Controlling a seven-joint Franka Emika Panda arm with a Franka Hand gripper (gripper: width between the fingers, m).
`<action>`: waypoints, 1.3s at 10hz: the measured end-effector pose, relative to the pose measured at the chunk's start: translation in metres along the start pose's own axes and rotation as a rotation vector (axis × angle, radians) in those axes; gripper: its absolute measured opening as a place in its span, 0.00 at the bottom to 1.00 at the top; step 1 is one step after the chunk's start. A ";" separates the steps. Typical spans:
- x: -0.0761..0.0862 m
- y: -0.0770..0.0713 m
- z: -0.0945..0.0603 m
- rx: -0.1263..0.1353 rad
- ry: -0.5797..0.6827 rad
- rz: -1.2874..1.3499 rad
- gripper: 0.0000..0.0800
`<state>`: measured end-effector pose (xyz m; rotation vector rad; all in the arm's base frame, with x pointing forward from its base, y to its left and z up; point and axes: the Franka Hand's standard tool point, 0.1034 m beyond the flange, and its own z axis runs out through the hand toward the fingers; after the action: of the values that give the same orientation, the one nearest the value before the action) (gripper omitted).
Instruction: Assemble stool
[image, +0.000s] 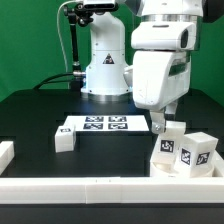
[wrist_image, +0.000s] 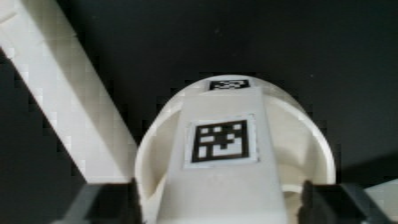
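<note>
My gripper (image: 162, 126) is down at the exterior view's right, among the stool's white legs. In the wrist view its two dark fingers (wrist_image: 111, 203) are on either side of one white stool leg (wrist_image: 222, 110) that bears a black-and-white tag; the gripper (wrist_image: 217, 206) is closing on that leg. In the exterior view that leg (image: 175, 128) shows just beside the fingers. One more tagged leg stands close to the right of it. The leg's base is below the fingers.
The marker board (image: 104, 124) lies flat at mid-table. A small white block (image: 65, 140) sits at its left end. A long white rail (image: 110, 188) borders the front, another piece (image: 5, 152) the left; a rail (wrist_image: 63, 90) runs beside the leg between the fingers.
</note>
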<state>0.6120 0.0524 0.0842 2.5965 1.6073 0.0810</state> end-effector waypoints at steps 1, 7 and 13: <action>0.000 0.000 0.000 0.000 0.000 0.000 0.43; 0.000 0.000 0.000 0.000 0.000 0.203 0.43; -0.002 -0.001 0.002 -0.035 0.052 0.683 0.43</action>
<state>0.6106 0.0512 0.0826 2.9978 0.6497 0.2163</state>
